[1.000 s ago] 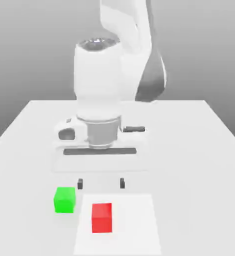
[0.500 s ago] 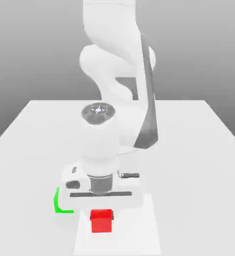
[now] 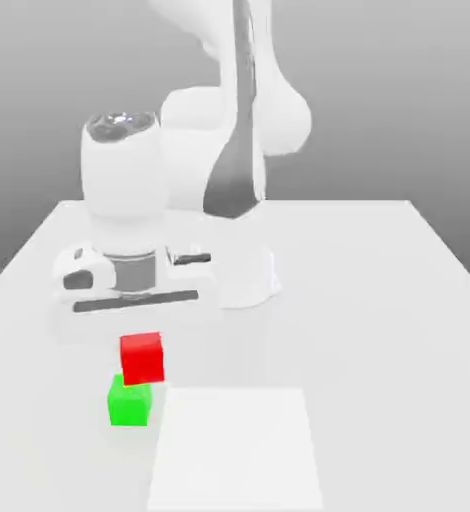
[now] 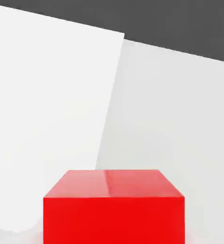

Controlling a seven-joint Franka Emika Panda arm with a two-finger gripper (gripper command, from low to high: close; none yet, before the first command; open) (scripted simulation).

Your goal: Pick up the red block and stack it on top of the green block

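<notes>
Red block lifted off white mat, now gripped in hand, carried left above green block; lowering next.

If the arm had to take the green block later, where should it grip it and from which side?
Grip the green block across two opposite side faces, coming straight down from above. It is a small cube sitting flat on the table, so its upright flat sides suit two fingers. Right now the red block, in the shut gripper, hangs just above it, so that top approach is blocked for the moment.
</notes>
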